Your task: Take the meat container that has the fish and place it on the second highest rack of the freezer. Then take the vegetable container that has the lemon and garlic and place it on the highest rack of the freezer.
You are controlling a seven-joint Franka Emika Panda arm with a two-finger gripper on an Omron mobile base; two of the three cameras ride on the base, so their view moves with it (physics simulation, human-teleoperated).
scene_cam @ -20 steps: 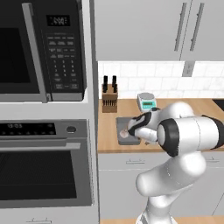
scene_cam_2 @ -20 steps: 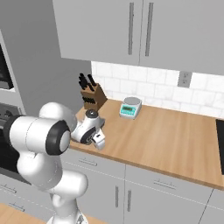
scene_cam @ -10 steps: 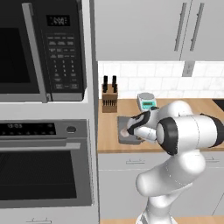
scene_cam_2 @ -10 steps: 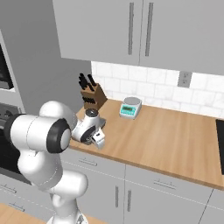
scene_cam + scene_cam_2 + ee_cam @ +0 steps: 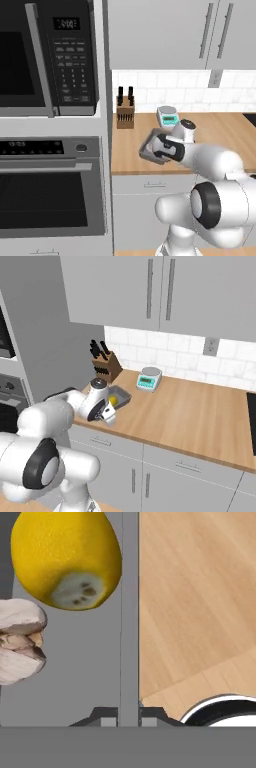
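The end effector (image 5: 129, 717) is pinched narrow on the side wall of the grey vegetable container (image 5: 129, 612), one dark fingertip (image 5: 106, 717) inside the wall and the other outside it, as the hand view shows. Inside the container, just beyond the fingertips, the pale garlic (image 5: 20, 641) lies against the tray floor, and the yellow lemon (image 5: 67, 557) sits beside it, farther along and close to the gripped wall. Outside the wall runs the bare wooden surface (image 5: 200, 602).

From the right base view, the white arm reaches over the front edge of the surface (image 5: 200, 416), and the end effector (image 5: 108, 415) meets the near rim of the vegetable container (image 5: 121, 394), where the lemon (image 5: 113, 401) shows as a yellow spot. The left base view finds the vegetable container (image 5: 148, 146) at the wrist, with its near end tipped up off the surface (image 5: 220, 130).

Behind the container, a small kitchen scale (image 5: 149, 378) with a teal display stands on the surface, and a wooden knife block (image 5: 106, 363) stands near the tiled wall. To the left of the surface rises a column with a microwave (image 5: 47, 57) above a built-in oven (image 5: 50, 190). Grey wall cabinets (image 5: 160, 291) hang above.
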